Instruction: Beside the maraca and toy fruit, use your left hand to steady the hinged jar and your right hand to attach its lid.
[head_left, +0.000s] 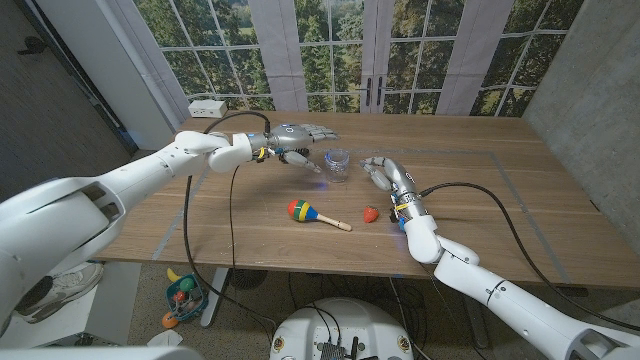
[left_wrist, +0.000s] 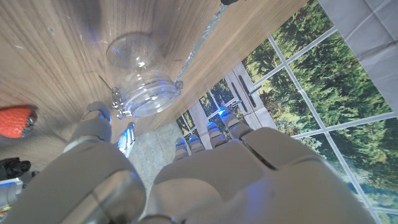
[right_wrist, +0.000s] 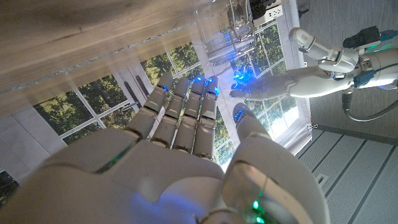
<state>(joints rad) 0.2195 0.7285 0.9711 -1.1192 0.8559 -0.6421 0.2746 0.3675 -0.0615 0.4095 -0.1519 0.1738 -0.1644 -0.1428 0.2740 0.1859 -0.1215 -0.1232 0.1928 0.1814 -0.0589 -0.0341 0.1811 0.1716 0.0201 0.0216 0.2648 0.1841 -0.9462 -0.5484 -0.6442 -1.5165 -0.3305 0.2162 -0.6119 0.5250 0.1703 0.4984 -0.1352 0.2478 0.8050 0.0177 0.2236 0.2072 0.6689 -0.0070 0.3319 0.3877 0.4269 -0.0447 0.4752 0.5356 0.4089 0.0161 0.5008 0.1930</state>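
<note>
The hinged jar (head_left: 338, 165) stands on the table (head_left: 500, 190) at mid-depth, between the hands: left hand (head_left: 296, 136) just left and slightly farther, right hand (head_left: 384, 175) just right. The maraca (head_left: 312, 214) lies nearer than the jar, with the toy strawberry (head_left: 371, 214) to its right.

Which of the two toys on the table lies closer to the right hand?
The small red toy fruit, just off the right hand. The multicoloured maraca lies farther toward the table's middle.
</note>
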